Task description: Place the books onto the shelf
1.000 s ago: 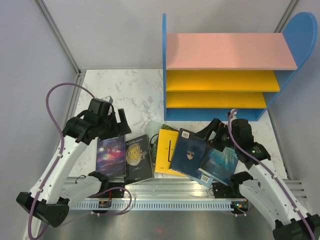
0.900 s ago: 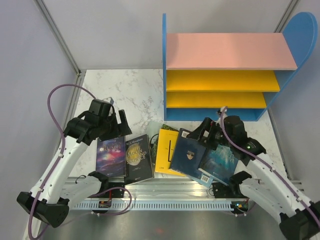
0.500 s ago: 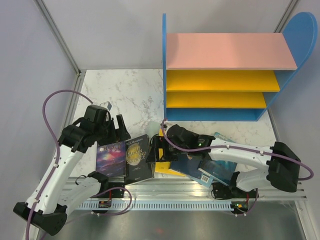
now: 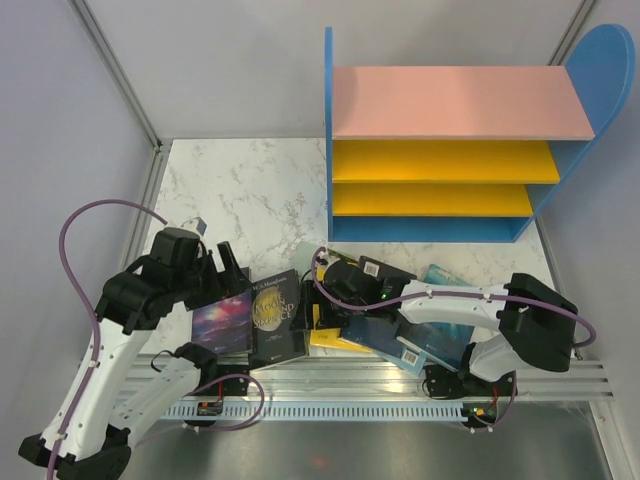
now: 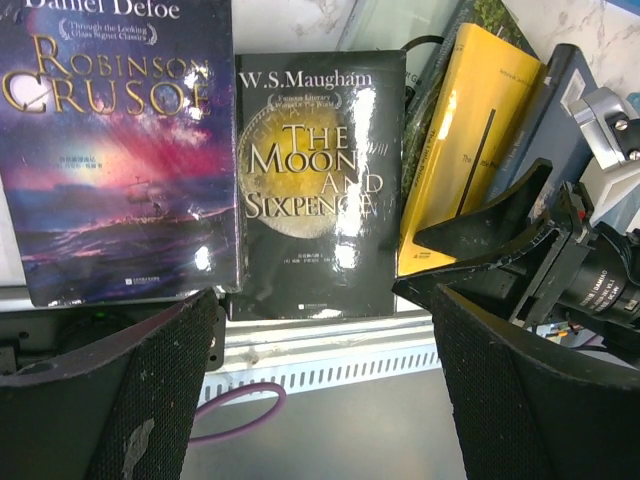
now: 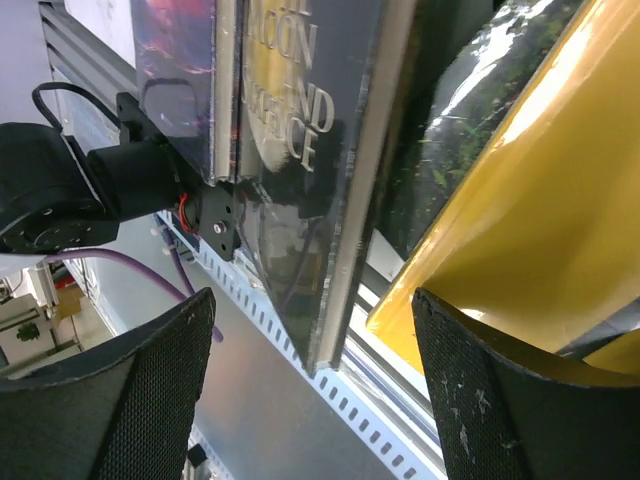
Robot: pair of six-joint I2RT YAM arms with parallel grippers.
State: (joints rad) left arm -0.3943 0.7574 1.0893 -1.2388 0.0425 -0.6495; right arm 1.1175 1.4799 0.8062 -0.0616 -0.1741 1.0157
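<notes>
Thin glossy books [image 4: 277, 318] are lying flat along the near edge of the table [image 4: 250, 190], short of the shelf [image 4: 440, 105], with the left gripper [image 4: 230, 266] and right gripper [image 4: 322, 288] hovering fingers-spread and empty, so I'm guessing they're handling light, bendy and slippery, best pinched along a raised spine edge.

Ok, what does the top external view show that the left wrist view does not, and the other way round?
Only the top external view: the shelf and the left arm along its length. Only the left wrist view: a title you can read, Robinson Crusoe on the purple book. Both: the purple book, the black book and the yellow book.
</notes>
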